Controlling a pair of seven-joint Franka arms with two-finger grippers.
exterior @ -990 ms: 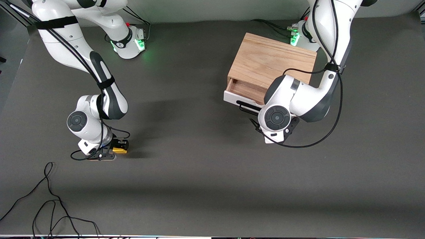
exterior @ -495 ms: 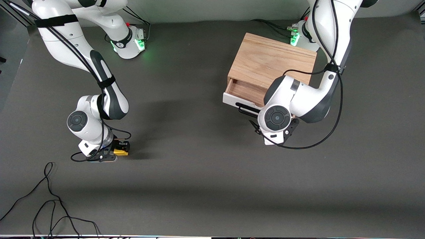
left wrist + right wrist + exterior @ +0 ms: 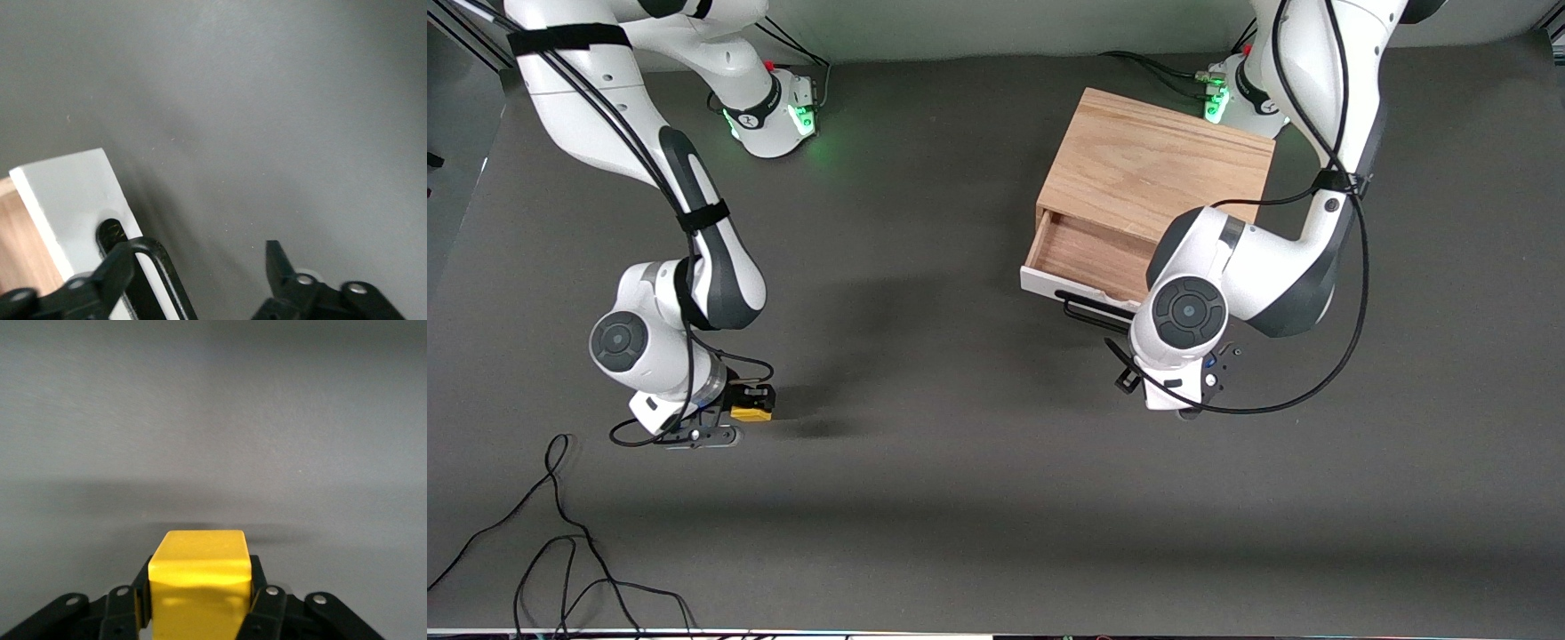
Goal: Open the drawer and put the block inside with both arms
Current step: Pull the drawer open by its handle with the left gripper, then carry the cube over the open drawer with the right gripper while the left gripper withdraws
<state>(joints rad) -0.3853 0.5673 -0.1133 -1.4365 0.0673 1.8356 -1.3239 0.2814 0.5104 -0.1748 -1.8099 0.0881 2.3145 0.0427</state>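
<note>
The light-wood box (image 3: 1156, 169) stands toward the left arm's end. Its drawer (image 3: 1085, 253) is partly open, with the white front panel (image 3: 1040, 283) and black bar handle (image 3: 1089, 311) facing the front camera. The left arm's wrist (image 3: 1187, 313) covers that end of the handle. In the left wrist view my left gripper (image 3: 199, 248) is open, and one finger (image 3: 120, 267) lies against the handle (image 3: 163, 267) beside the panel (image 3: 67, 193). My right gripper (image 3: 740, 411) is shut on the yellow block (image 3: 752, 412) low over the table. The block (image 3: 200, 567) fills the right gripper (image 3: 200, 577).
A loose black cable (image 3: 560, 551) lies on the dark table near the front camera at the right arm's end. The green-lit arm bases (image 3: 783, 116) (image 3: 1218, 98) stand along the robots' edge, the left arm's one beside the box.
The drawer has slid farther out toward the front camera, and the left arm's wrist has moved the same way. The right gripper and block have shifted only slightly.
</note>
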